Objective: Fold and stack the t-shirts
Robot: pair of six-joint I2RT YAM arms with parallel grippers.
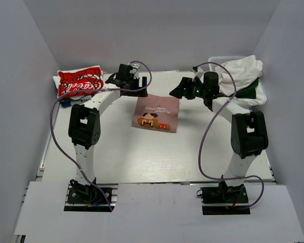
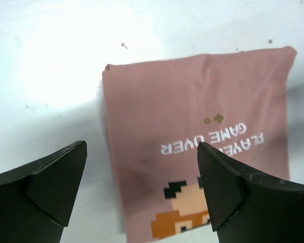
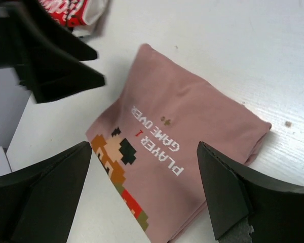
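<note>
A folded dusty-pink t-shirt (image 1: pixel 156 114) with a pixel-figure print and white lettering lies flat at the table's middle. It also shows in the left wrist view (image 2: pixel 192 101) and the right wrist view (image 3: pixel 192 116). My left gripper (image 1: pixel 134 90) hovers open and empty over its far left corner (image 2: pixel 142 147). My right gripper (image 1: pixel 178 90) hovers open and empty above its far right side (image 3: pixel 144 147). A folded red t-shirt with white script (image 1: pixel 80 82) lies on a white one at the back left. White t-shirts (image 1: pixel 240 71) and a dark green one (image 1: pixel 248 92) are heaped at the back right.
The white lattice basket (image 1: pixel 228 58) holds the heap at the back right corner. Grey walls close in the table at the left, right and back. The left gripper (image 3: pixel 99 65) shows at the upper left of the right wrist view, close to the pink shirt's corner.
</note>
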